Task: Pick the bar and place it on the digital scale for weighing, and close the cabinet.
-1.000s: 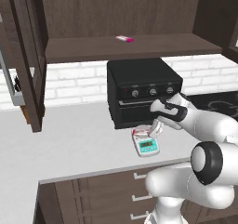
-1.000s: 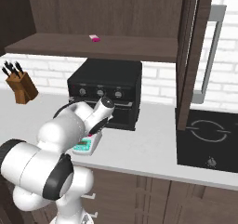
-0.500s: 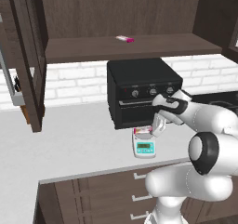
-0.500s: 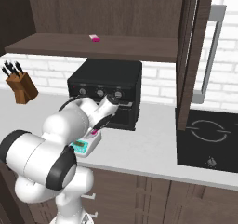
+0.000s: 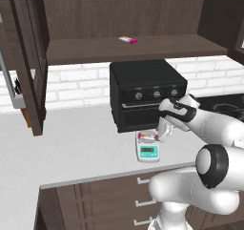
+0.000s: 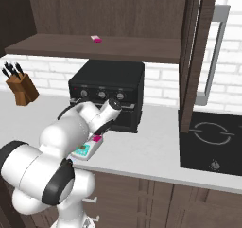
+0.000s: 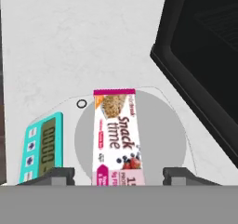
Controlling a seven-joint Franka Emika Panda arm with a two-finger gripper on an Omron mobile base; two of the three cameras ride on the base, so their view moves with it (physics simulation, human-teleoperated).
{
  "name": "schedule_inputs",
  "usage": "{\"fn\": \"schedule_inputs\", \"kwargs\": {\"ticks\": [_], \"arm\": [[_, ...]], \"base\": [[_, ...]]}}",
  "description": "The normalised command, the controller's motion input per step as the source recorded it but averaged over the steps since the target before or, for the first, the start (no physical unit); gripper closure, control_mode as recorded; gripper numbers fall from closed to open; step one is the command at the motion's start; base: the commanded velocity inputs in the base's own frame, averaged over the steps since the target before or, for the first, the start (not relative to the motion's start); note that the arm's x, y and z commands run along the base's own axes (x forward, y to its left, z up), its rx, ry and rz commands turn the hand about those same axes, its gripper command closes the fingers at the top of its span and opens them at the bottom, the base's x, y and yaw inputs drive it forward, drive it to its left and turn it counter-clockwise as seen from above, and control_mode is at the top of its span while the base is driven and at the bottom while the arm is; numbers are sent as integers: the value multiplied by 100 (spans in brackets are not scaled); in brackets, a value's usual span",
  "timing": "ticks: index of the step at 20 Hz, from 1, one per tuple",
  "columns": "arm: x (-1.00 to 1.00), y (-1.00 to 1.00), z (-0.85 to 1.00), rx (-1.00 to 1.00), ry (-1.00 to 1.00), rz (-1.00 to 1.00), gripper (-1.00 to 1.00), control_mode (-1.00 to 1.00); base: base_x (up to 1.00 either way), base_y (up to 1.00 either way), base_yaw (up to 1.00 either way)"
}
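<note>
One bar [image 7: 115, 135] on one digital scale [image 7: 44, 144]

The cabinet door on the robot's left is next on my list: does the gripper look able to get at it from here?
Probably yes: the gripper sits low over the digital scale, while the cabinet door hangs open with bare counter between.

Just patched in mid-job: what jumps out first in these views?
The bar lies flat across the digital scale on its round plate, on the counter right in front of the black toaster oven. The end effector hovers over it, fingertips either side of the bar's near end, open. The cabinet door at the left stands wide open, and a second bar sits on the shelf above the oven.
</note>
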Motion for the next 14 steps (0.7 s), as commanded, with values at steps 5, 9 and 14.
{"fn": "schedule_inputs", "kwargs": {"ticks": [5,9,14], "arm": [[-7,0,3,0,-16,0,-100,-100],[-4,0,26,0,-19,0,-100,-100],[-33,-1,57,0,-41,0,-100,-100]], "base": [[0,0,0],[0,0,0],[0,0,0]]}}
